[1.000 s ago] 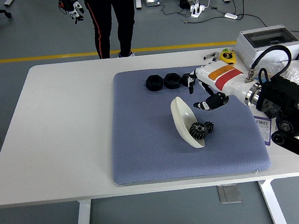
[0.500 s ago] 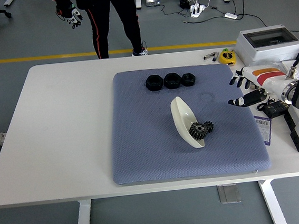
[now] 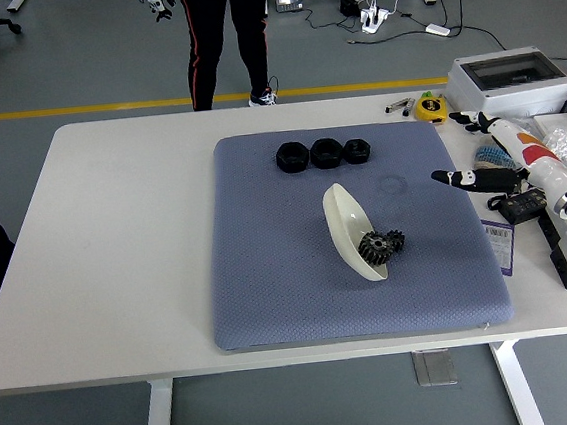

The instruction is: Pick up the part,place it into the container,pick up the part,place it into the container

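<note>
You'll find no legible print anywhere; the label [image 3: 499,246] by the mat's right edge is too small to read. The white container [image 3: 349,228] lies on the blue mat [image 3: 289,272], long axis running from upper left to lower right, two black gears [image 3: 380,244] resting over its right rim. Three black parts [image 3: 324,153] line up behind. Your right hand [image 3: 478,148] hovers over the tabletop [image 3: 125,238], fingers [image 3: 453,176] spread, empty.

Blue-grey mat [image 3: 269,274] rough woven cloth; white dish [image 3: 347,228] glossy smooth plastic; gears [image 3: 381,244] dark matt metal; table [image 3: 115,239] smooth white.
</note>
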